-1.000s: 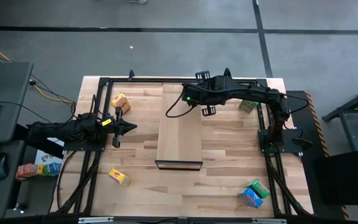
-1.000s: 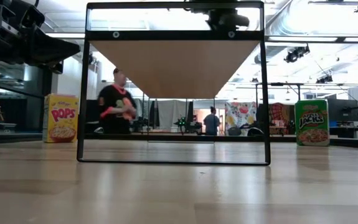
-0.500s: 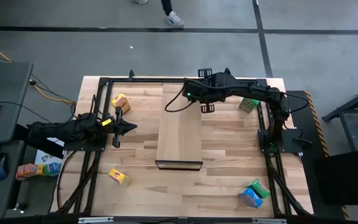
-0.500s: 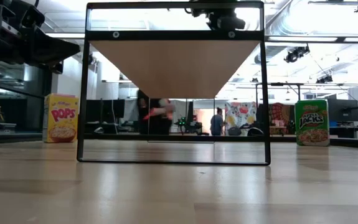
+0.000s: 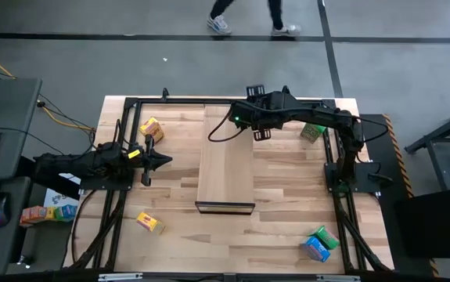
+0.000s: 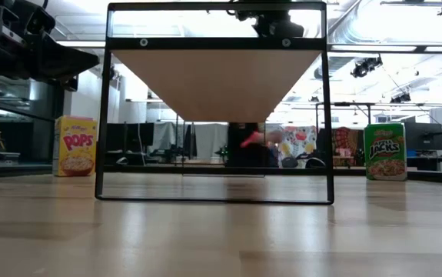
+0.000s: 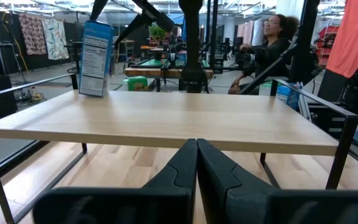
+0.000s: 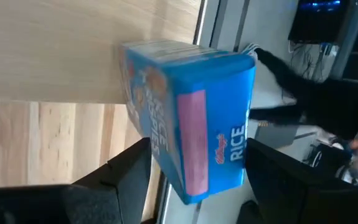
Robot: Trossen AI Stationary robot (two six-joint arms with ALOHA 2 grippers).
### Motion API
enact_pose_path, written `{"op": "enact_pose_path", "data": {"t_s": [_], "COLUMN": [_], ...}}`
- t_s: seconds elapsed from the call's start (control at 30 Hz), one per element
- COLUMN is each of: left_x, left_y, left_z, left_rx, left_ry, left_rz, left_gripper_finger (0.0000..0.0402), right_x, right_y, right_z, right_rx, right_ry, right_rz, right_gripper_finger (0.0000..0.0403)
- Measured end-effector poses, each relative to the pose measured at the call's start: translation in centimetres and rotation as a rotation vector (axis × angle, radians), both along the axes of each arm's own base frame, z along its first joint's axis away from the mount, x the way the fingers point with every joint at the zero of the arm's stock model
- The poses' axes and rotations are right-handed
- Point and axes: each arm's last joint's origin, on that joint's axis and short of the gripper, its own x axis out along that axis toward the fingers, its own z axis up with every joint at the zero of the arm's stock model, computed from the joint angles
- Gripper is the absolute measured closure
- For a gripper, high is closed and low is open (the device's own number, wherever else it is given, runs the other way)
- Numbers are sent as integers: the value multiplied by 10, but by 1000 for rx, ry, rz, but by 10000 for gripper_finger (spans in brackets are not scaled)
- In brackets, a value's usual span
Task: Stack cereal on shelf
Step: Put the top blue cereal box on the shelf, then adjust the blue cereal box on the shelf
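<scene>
I see my right gripper [image 8: 194, 171] spread wide around a blue cereal box [image 8: 188, 115] standing on the shelf's [image 5: 226, 168] far end (left gripper [image 7: 196, 163] closed).

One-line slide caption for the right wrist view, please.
Right gripper, jaws open, around a blue cereal box on the shelf.

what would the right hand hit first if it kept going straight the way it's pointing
The blue cereal box standing on the shelf. The right hand is open with its fingers on either side of the box, so the box sits directly ahead, though the gap between them is hard to judge.
</scene>
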Motion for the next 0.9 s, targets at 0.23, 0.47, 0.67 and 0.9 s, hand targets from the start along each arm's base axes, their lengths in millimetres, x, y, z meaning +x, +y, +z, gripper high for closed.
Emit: {"op": "enact_pose_path", "data": {"t_s": [0.23, 0.47, 0.67, 0.9], "left_x": [0, 0, 0, 0], "left_y": [0, 0, 0, 0], "left_z": [0, 0, 0, 0], "left_rx": [0, 0, 0, 0], "left_ry": [0, 0, 0, 0], "left_rz": [0, 0, 0, 0], "left_gripper_finger": [398, 398, 398, 398], "right_x": [0, -6, -24, -57], "right_y": [0, 2, 9, 15], "right_z": [28, 60, 74, 64], "right_rx": [-26, 6, 169, 277], "right_ry": [-122, -266, -311, -311], "right_rz": [18, 19, -44, -142], "right_gripper_finger": [176, 176, 176, 228]}}
